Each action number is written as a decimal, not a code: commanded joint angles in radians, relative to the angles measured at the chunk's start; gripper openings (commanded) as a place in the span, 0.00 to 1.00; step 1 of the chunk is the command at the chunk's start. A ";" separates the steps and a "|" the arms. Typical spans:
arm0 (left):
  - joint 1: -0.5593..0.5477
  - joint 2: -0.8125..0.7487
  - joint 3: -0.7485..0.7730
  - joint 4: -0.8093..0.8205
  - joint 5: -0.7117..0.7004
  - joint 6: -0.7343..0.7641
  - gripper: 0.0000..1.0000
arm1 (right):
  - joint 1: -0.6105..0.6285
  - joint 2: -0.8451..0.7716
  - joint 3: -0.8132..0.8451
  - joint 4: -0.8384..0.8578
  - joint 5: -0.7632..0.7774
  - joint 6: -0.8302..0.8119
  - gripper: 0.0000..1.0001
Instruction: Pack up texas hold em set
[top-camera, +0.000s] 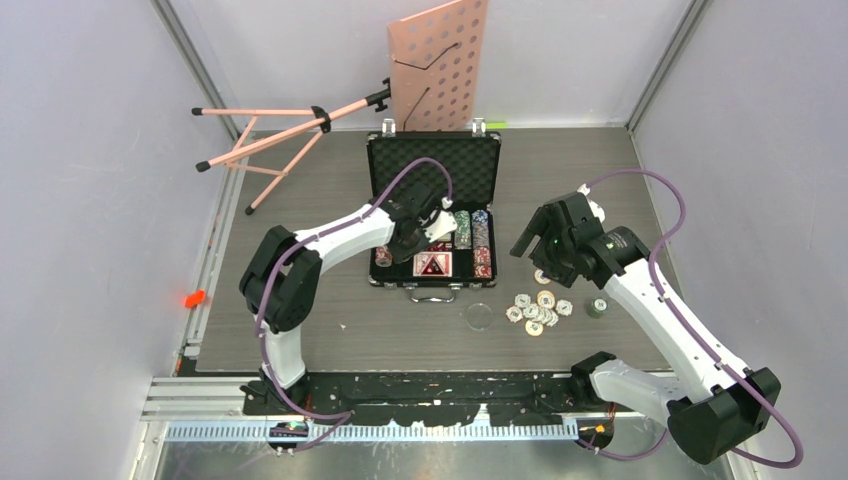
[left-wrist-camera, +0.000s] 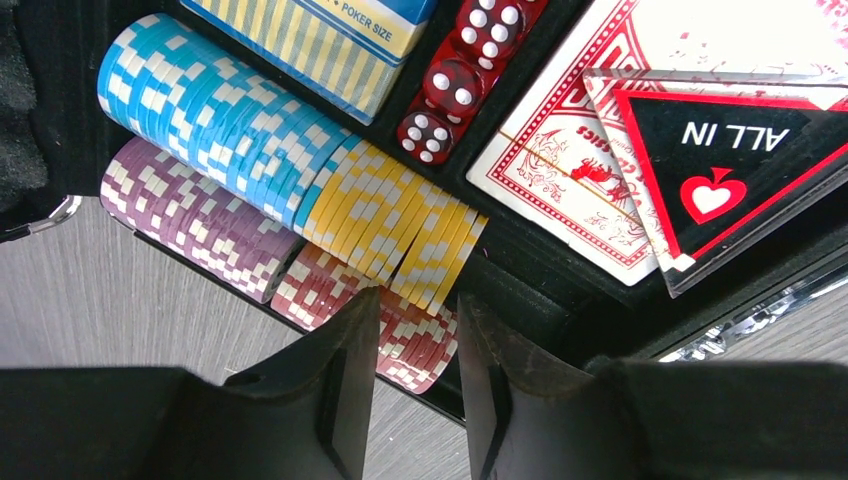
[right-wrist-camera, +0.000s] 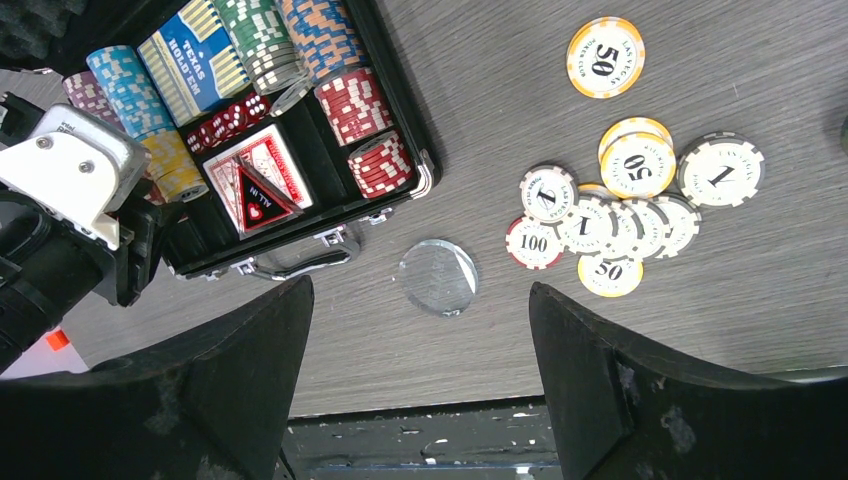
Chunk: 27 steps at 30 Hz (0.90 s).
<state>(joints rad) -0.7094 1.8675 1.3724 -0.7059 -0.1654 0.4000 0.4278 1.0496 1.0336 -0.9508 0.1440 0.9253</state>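
The black briefcase (top-camera: 432, 160) lies open at mid-table, its trays filled with rows of chips, a card deck and red dice (left-wrist-camera: 450, 85). My left gripper (left-wrist-camera: 418, 330) hovers over the case's near left corner, just above the red chip row (left-wrist-camera: 410, 345). Its jaws stand slightly apart with nothing between them. Beside that row lie yellow (left-wrist-camera: 390, 225), blue (left-wrist-camera: 200, 110) and purple (left-wrist-camera: 190, 215) rows. Loose chips (top-camera: 535, 310) lie on the table right of the case. My right gripper (right-wrist-camera: 420, 290) hangs wide open and empty above the table, behind those loose chips (right-wrist-camera: 610, 215).
A clear disc (right-wrist-camera: 437, 277) lies in front of the case's handle. A triangular ALL IN marker (left-wrist-camera: 730, 170) rests on the red cards. One 50 chip (right-wrist-camera: 605, 57) and a stack of green chips (top-camera: 597, 307) lie apart. The pink music stand (top-camera: 440, 60) leans behind the case.
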 joint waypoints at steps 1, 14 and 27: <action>-0.013 -0.040 0.021 0.033 -0.019 -0.017 0.38 | -0.005 -0.007 0.000 0.011 0.001 -0.009 0.85; -0.078 -0.187 -0.030 0.036 -0.130 -0.117 0.69 | -0.006 -0.005 -0.005 -0.001 0.051 -0.032 0.84; -0.139 -0.715 -0.468 0.368 -0.195 -0.506 1.00 | -0.148 0.238 -0.013 -0.009 0.104 -0.199 0.97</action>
<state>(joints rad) -0.8551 1.2999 1.0416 -0.5098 -0.3347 0.0799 0.3454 1.2228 1.0302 -0.9844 0.2729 0.8112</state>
